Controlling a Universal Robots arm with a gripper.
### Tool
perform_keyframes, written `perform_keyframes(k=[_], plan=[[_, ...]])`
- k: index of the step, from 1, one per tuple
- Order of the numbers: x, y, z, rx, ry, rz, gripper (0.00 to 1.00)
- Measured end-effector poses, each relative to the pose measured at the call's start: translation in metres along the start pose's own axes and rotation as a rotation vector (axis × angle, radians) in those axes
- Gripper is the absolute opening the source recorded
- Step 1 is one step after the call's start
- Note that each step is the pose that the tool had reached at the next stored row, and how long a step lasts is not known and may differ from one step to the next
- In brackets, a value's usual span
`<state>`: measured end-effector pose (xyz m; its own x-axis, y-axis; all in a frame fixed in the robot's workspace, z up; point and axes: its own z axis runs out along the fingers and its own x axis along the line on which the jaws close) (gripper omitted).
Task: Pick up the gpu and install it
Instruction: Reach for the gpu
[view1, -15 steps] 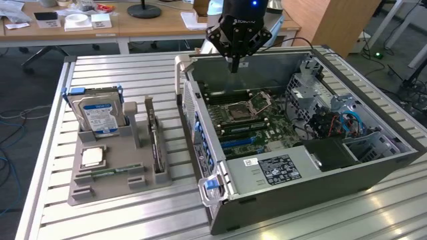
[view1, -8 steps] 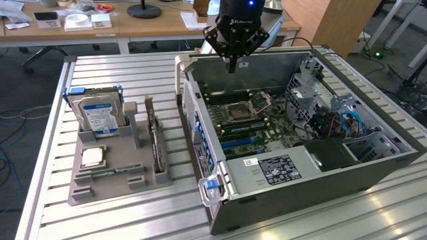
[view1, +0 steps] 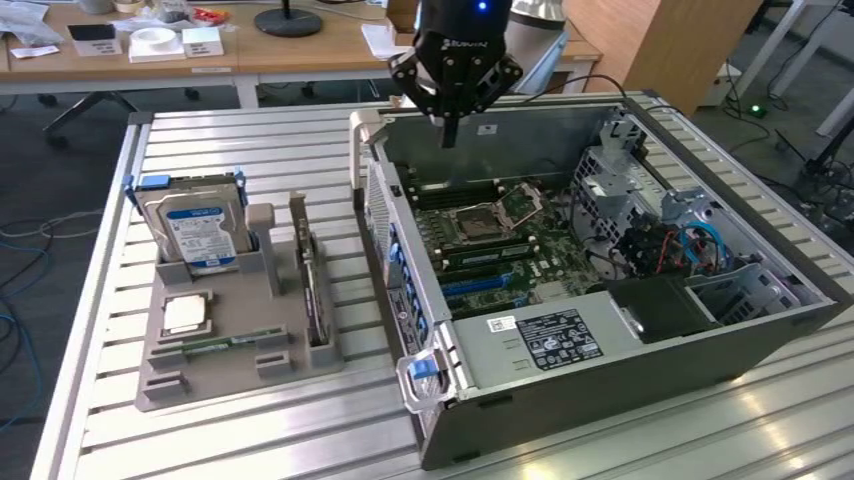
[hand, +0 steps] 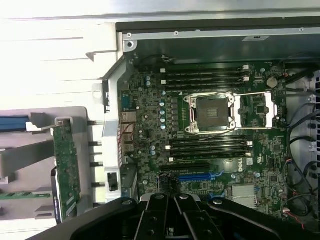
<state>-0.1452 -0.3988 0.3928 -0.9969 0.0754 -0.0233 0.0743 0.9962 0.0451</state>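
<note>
The gpu (view1: 310, 280) stands on its edge in a slot of the grey holder (view1: 227, 375), at the exterior view's left of the open computer case (view1: 601, 350). The wrist view shows the gpu (hand: 66, 167) as a narrow green card beside the case's rear wall. My gripper (view1: 450, 128) hangs above the far side of the case, over the motherboard (view1: 494, 240), well apart from the gpu. Its black fingers (hand: 165, 220) are shut together with nothing between them. A blue expansion slot (hand: 197, 176) lies just ahead of the fingertips.
The holder also carries a silver hard drive with a blue label (view1: 198, 235), a processor chip (view1: 184, 313) and a green memory stick (view1: 214, 345). The board's processor socket (hand: 214, 112) stands open. Drive cages and cables (view1: 667, 240) fill the case's right part. Desks stand behind the slatted table (view1: 240, 150).
</note>
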Motion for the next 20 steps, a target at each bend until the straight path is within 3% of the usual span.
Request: perform_keyframes(k=[20], plan=[[0.043,-0.0034,0.0014,0.0,0.0001,0.0,0.11]])
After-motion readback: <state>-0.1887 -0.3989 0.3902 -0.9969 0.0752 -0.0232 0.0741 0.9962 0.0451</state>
